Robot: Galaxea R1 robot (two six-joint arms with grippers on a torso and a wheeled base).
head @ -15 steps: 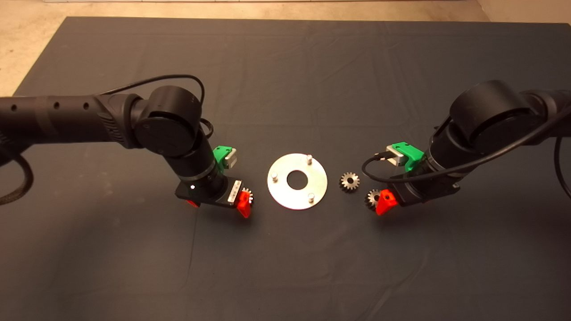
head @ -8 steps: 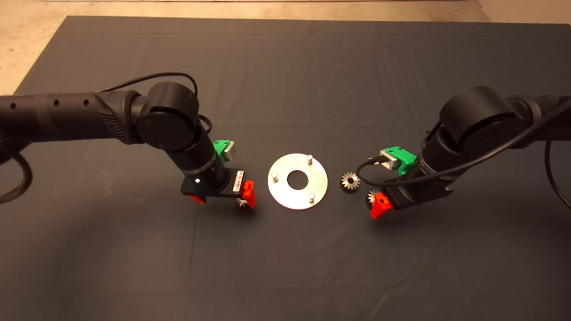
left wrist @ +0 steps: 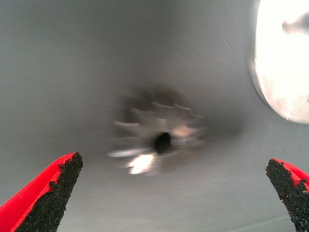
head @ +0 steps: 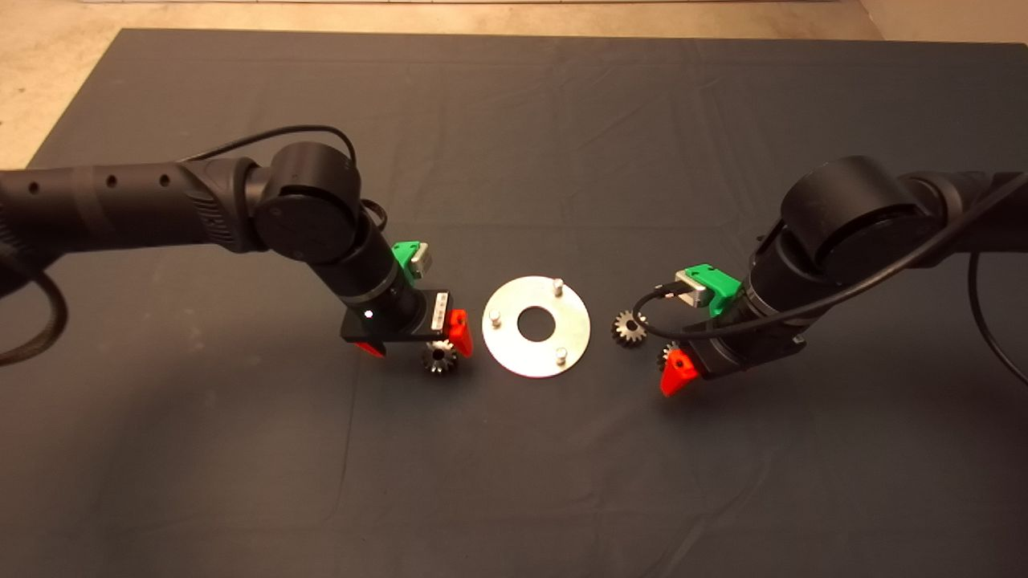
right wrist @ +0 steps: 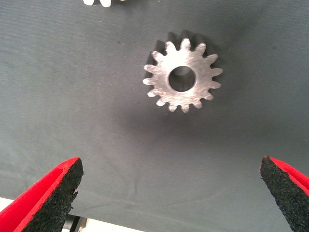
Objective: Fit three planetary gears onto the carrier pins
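The shiny disc (head: pixel 536 345) lies flat mid-mat with three carrier pins (head: pixel 556 283) standing bare. One planetary gear (head: pixel 439 356) lies on the mat left of the disc, just below my left gripper (head: pixel 415 341). The left wrist view shows this gear (left wrist: pixel 161 140) blurred between the wide-apart fingers (left wrist: pixel 48 198) of that open gripper (left wrist: pixel 169 198), the disc (left wrist: pixel 285 63) beyond. Right of the disc lie a gear (head: pixel 630 327) and another (head: pixel 668 354) half hidden under my right gripper (head: pixel 683 365). That gripper (right wrist: pixel 169 193) is open around this gear (right wrist: pixel 182 79), which lies flat.
The dark mat (head: pixel 514 482) spreads wide around the parts, with bare floor (head: pixel 48 72) past its far left corner. A black cable (head: pixel 658 321) loops from the right wrist just above the gear nearest the disc. Teeth of that gear (right wrist: pixel 96 2) edge the right wrist view.
My left gripper has shifted right and back, so the left gear now shows whole in front of it. My right gripper has slid left and lower over its gear.
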